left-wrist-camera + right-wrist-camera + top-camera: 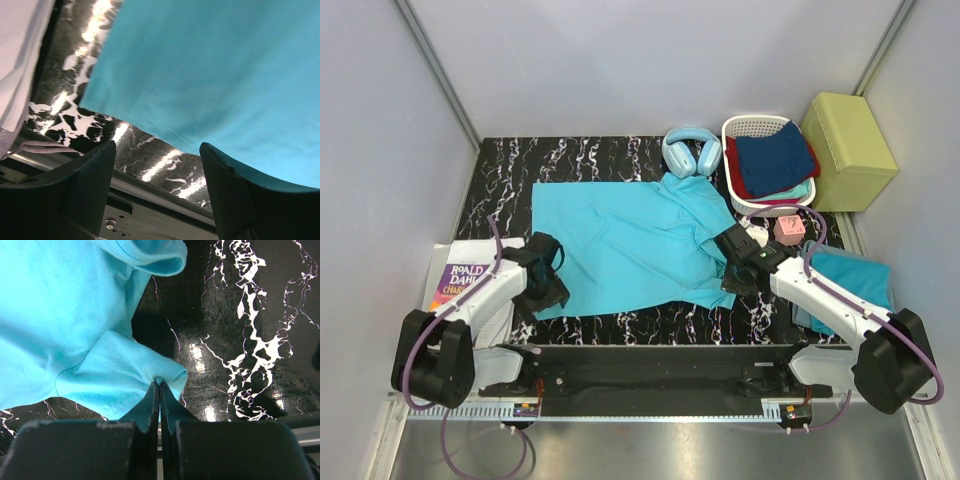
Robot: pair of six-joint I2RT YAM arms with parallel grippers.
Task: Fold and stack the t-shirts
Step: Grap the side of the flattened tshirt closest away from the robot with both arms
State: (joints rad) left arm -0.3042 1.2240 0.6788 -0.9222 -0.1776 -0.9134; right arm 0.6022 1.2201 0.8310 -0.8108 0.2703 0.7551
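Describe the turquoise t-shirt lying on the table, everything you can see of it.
The turquoise t-shirt is plain, soft knit fabric, lying mostly flat on the black marbled table, rumpled along its right side. The right gripper is shut on a sleeve edge, pinching it into a fold. The left gripper is open by the near left hem.

We see a robot test cell in a lab: plain grey panel walls [650, 60] boxing in a black white-veined tabletop [580, 155], a slotted metal mounting rail [650, 410] along the frame's bottom
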